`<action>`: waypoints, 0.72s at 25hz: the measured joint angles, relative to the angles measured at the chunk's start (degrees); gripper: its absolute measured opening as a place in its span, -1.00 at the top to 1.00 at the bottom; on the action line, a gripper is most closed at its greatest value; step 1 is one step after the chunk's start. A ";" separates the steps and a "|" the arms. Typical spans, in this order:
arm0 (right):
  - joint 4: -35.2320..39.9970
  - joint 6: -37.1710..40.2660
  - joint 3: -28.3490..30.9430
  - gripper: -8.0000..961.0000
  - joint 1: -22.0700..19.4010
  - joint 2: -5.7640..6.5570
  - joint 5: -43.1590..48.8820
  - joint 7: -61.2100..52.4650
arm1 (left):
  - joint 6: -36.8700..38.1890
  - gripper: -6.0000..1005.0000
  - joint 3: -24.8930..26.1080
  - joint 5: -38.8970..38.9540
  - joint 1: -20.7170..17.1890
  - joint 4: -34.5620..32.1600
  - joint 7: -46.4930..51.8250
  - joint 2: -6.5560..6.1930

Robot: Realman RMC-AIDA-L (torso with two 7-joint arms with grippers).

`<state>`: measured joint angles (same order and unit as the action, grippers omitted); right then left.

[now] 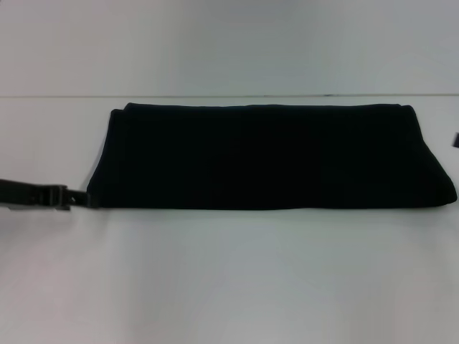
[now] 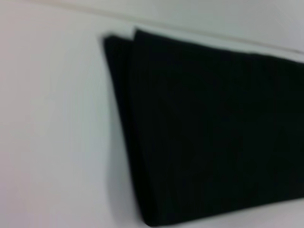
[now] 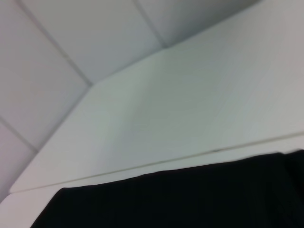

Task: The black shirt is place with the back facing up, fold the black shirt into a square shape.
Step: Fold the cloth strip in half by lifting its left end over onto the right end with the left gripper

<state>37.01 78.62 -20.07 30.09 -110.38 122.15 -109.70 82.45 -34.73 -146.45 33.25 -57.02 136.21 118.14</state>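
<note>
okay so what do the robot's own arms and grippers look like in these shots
Only the left gripper shows much: a slim, dark grey to black metal piece of blocky linked segments, coming in flat from the edge of the head view beside the black shirt. No cables or markings are visible. The right gripper is just a dark sliver at the opposite edge.

bright, even, diffuse light from overhead; no hard glare anywhere. white table (image 1: 229,279) washed pale, faintly greenish and mottled in the head view. black shirt (image 1: 269,158) so dark that folds and texture vanish, edges soft. only a thin, weak shadow along its left edge. soft focus in the head view; heavier blur in the left wrist view, shirt edge smeared. right wrist view hazy, table seams indistinct, corners dimming slightly.
</note>
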 joint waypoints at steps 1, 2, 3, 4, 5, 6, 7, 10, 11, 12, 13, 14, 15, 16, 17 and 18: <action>0.00 0.19 -0.22 -0.02 0.60 0.07 0.02 0.27 | 1.74 0.04 0.01 -0.10 0.62 0.80 1.21 -0.34; -0.04 0.26 -0.53 -0.11 1.29 0.19 0.09 0.43 | 2.98 -0.02 0.02 -0.13 1.21 1.47 2.17 -0.63; -0.17 0.14 -0.87 -0.20 2.05 0.35 0.21 0.54 | 3.97 -0.08 0.00 -0.14 1.87 2.24 3.26 -0.91; -0.31 -0.04 -1.22 -0.29 2.68 0.46 0.30 0.74 | 4.89 -0.14 0.02 -0.16 2.53 3.32 4.66 -1.22; -0.43 -0.25 -1.76 -0.38 3.53 0.55 0.33 1.16 | 5.62 -0.20 0.00 -0.19 3.16 4.34 6.08 -1.45; -0.48 -0.30 -2.27 -0.40 4.14 0.55 0.34 1.61 | 5.87 -0.26 0.00 -0.19 3.84 5.62 7.48 -1.68; -0.48 -0.39 -2.97 -0.42 4.73 0.53 0.34 2.21 | 5.88 -0.32 0.01 -0.15 4.41 6.94 8.84 -1.88; -0.20 -0.15 -4.99 -0.48 6.16 0.40 0.35 3.70 | 5.02 -0.39 0.65 0.69 5.44 9.85 12.48 -2.28; -0.09 0.04 -5.64 -0.55 6.59 0.35 0.35 4.11 | 4.72 -0.39 1.07 0.89 5.60 10.37 13.18 -2.31; -0.04 0.34 -6.17 -0.63 6.89 0.34 0.34 4.52 | 4.72 -0.39 1.07 0.89 5.60 10.37 13.18 -2.31; 0.00 0.68 -6.64 -0.70 7.15 0.34 0.32 5.06 | 3.82 -0.39 3.12 1.35 6.01 11.78 15.10 -2.35; 0.05 1.30 -7.01 -0.77 7.42 0.34 0.27 5.88 | 3.16 -0.45 4.90 1.50 6.21 12.87 16.13 -2.35; 0.06 2.15 -7.22 -0.84 7.67 0.37 0.26 7.06 | 2.81 -0.50 6.11 1.54 6.32 13.59 16.67 -2.36; 0.07 2.88 -7.35 -0.92 7.89 0.41 0.26 8.13 | 2.33 -0.55 7.34 1.55 6.39 14.46 17.41 -2.36; 0.07 3.65 -7.39 -0.92 8.11 0.41 0.26 9.34 | 1.73 -0.60 8.97 1.56 6.44 15.64 18.26 -2.37; 0.09 4.21 -7.42 -0.92 8.27 0.43 0.26 10.27 | 1.38 -0.65 9.80 1.56 6.43 16.26 18.81 -2.37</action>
<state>37.09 82.83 -27.48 38.36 -109.96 122.41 -99.43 83.83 -24.93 -144.89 39.68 -40.77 155.02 115.78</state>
